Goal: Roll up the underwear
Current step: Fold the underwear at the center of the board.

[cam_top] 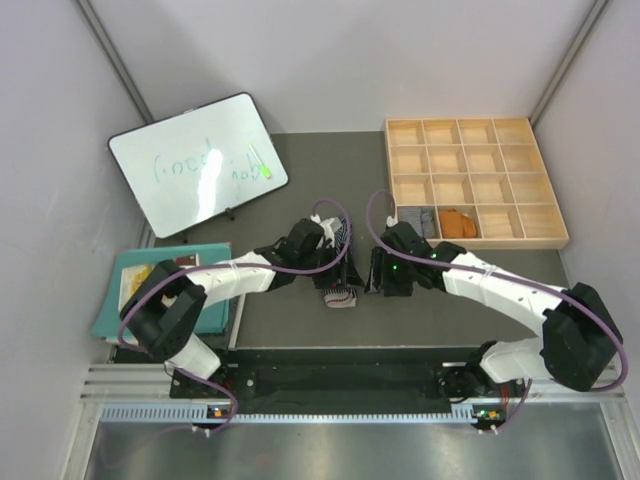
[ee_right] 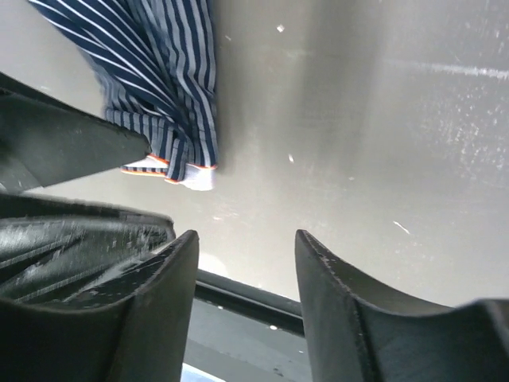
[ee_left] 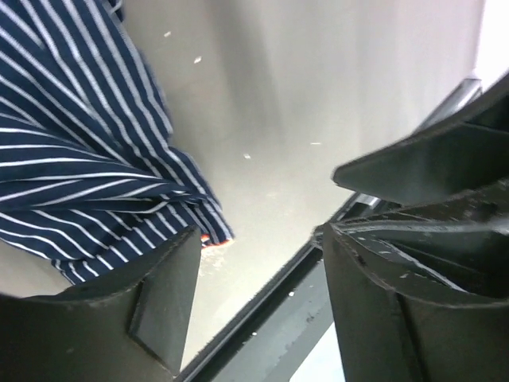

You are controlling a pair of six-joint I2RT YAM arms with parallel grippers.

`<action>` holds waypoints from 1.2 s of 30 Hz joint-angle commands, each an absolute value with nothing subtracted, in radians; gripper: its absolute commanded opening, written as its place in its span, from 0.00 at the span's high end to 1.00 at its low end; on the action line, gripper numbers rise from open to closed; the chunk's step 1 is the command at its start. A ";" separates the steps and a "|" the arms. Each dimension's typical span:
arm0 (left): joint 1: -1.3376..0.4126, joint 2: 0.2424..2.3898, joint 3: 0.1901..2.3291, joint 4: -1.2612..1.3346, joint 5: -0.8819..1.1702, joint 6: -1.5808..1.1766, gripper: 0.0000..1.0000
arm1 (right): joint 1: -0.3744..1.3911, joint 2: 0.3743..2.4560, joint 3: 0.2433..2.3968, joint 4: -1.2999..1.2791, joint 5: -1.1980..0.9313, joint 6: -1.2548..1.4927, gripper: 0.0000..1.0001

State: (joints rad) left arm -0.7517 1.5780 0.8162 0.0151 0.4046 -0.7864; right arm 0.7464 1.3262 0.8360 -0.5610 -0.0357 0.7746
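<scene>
The dark navy white-striped underwear lies bunched on the dark table mat between my two arms, near the front edge. In the left wrist view it spreads at the upper left, beside the left finger and outside the jaws. My left gripper is open with nothing between its fingers. The right wrist view has the same cloth at upper left, apart from my open, empty right gripper. A grey pair and a rust-orange pair sit in two front compartments of the wooden tray.
A whiteboard leans at the back left. A teal bin with a book lies left of the table mat. The two grippers point down close together, the left one and the right one. The table's front edge runs just below both.
</scene>
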 commanded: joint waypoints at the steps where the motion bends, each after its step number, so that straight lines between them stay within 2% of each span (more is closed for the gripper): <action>1: -0.755 1.483 0.857 -0.026 0.404 -0.752 0.32 | 0.736 1.288 0.834 -0.494 -0.043 0.801 0.46; 6: -0.721 1.396 0.850 -0.135 0.329 -0.703 0.26 | 0.738 1.339 0.842 -0.397 -0.106 0.805 0.40; 11: -0.589 1.338 0.802 -0.225 0.305 -0.669 0.23 | 0.736 1.411 0.859 -0.318 -0.170 0.808 0.36; 16: -0.418 1.341 0.762 -0.221 0.368 -0.655 0.22 | 0.741 1.494 0.908 -0.330 -0.186 0.787 0.34; 23: -0.357 1.411 0.793 -0.187 0.373 -0.635 0.21 | 0.750 1.575 0.919 -0.331 -0.178 0.779 0.36; 30: -0.331 1.500 0.798 -0.129 0.385 -0.647 0.22 | 0.750 1.624 0.919 -0.311 -0.186 0.779 0.42; 33: -0.327 1.532 0.796 -0.100 0.379 -0.658 0.22 | 0.750 1.643 0.917 -0.302 -0.190 0.779 0.50; 36: -0.322 1.554 0.792 -0.069 0.359 -0.672 0.24 | 0.749 1.657 0.917 -0.299 -0.199 0.778 0.62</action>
State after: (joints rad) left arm -0.3313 1.5318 0.7715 -0.1642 0.3653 -0.6590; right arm 0.7441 1.6325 0.8818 -0.3405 -0.1890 0.7853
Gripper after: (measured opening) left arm 0.775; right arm 0.439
